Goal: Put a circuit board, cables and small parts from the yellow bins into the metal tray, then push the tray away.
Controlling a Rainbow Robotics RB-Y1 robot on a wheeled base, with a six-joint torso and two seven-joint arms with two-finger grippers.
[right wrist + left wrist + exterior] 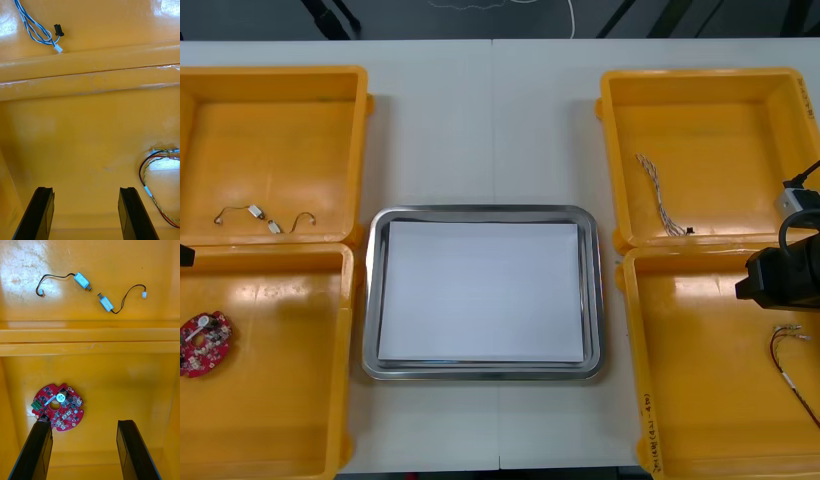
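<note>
Plainly, the left gripper [85, 453] gaped wide over a yellow bin [112, 382], the circuit board [58, 407] off-centre, just by one finger; descending there could jam that finger onto its edge. The right gripper [86, 213], equally wide, hung beside the red and yellow cable [157, 176] and might close on nothing.

A short line of dark print runs along the inner rim of the near right yellow bin [646, 425], too small to read; no other writing can be made out
</note>
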